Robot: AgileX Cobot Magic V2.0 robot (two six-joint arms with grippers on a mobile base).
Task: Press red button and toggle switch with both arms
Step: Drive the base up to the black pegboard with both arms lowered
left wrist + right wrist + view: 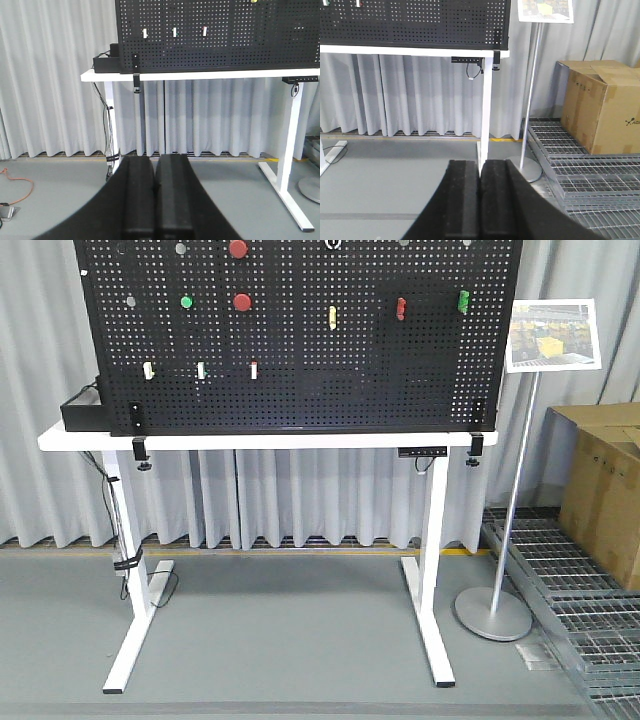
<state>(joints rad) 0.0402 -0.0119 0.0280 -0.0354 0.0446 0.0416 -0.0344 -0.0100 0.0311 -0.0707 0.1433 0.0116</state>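
Evidently neither arm has reached out yet: the left pincer (155,200) and the right pincer (480,200) each have their fingers pressed together on nothing, probably so a blunt closed tip can push. Well ahead of and above both, on the pegboard (300,390) clamped upright to the worktop (250,440), the red button (238,248) faces outward, its press axis square to the board. The toggle switch (333,243), further toward the right pincer's side, is cropped by the frame edge; its lever's direction cannot be told.
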